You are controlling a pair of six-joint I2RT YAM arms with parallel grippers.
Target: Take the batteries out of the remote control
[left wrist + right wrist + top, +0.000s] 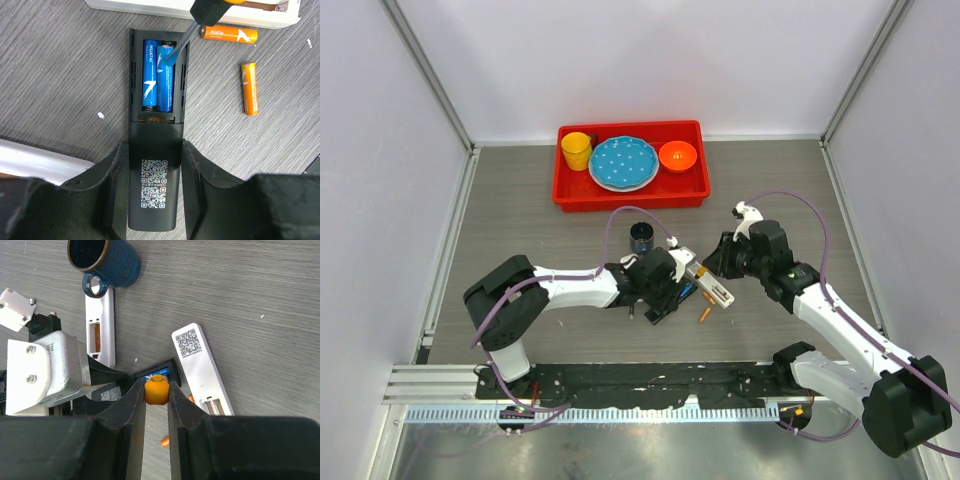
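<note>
Orange batteries (249,88) lie loose on bench (60,75), right of left pincer (152,170), which pinches remote (150,135). Right pincer (156,402) clamps screwdriver (156,389), its tip touching blue batteries (157,80). Mug (102,262) lies beyond.

- "HUATAI" runs in white along the left blue battery (149,75), which sits in the open bay of the black remote (152,145).
- The right blue battery (165,82) carries print too fine to read.
- "HUATAI" stands in white on the orange battery (228,34), at two o'clock from the bay.
- The second orange battery (249,88), at three o'clock, shows only a white mark.
- A QR code (154,182) is printed on the black remote's back, at six o'clock from the bay.
- Another QR code (188,342) sits at the twelve o'clock end of the white remote (200,367).
</note>
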